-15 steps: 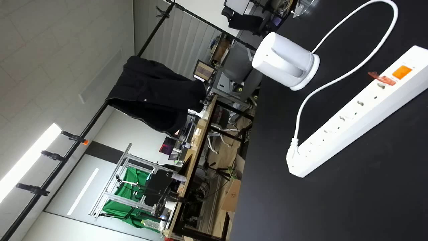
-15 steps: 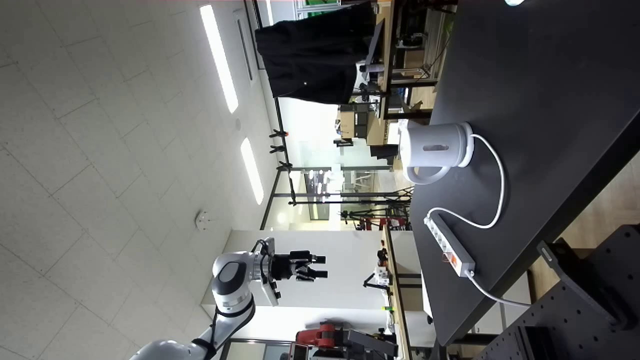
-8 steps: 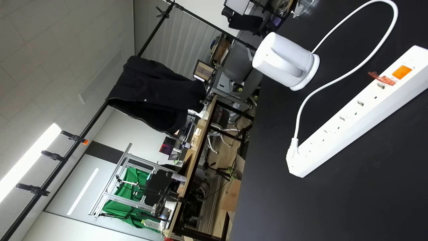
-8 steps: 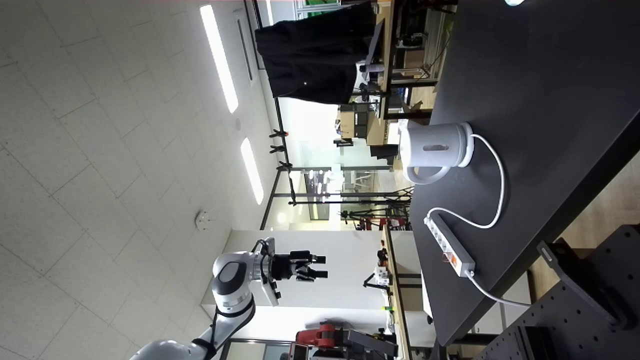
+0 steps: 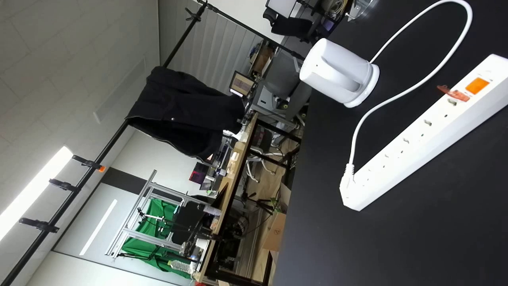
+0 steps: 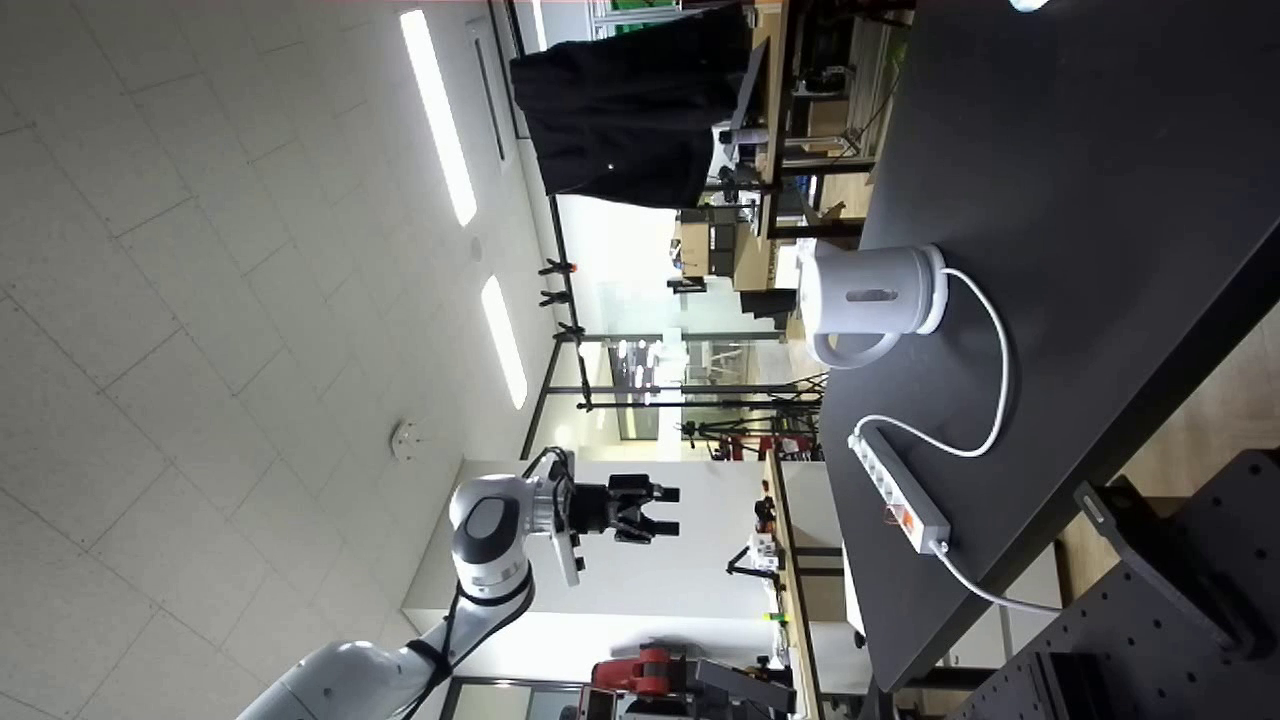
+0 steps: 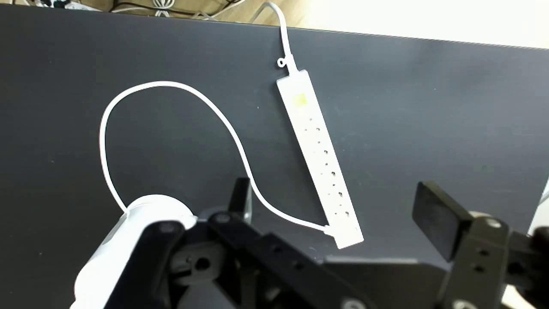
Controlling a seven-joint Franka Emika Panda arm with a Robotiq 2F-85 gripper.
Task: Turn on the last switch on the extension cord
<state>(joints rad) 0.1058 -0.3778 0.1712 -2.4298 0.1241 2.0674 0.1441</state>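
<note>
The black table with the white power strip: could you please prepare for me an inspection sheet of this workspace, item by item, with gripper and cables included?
Surface: black table, flat, no spill seen.
Job's things: white power strip lying on the table; orange switch near one end, on or off not clear; reddish piece beside it, not identified.
Clutter: white kettle, upright on the table.
Gripper: open, holding nothing, clear of the strip.
Cables: kettle cord curves from the kettle to a plug at the strip's other end; strip lead leaves the switch end and crosses the table edge.
Surroundings: dark garment hanging and red machine, beyond the table in an exterior view.
</note>
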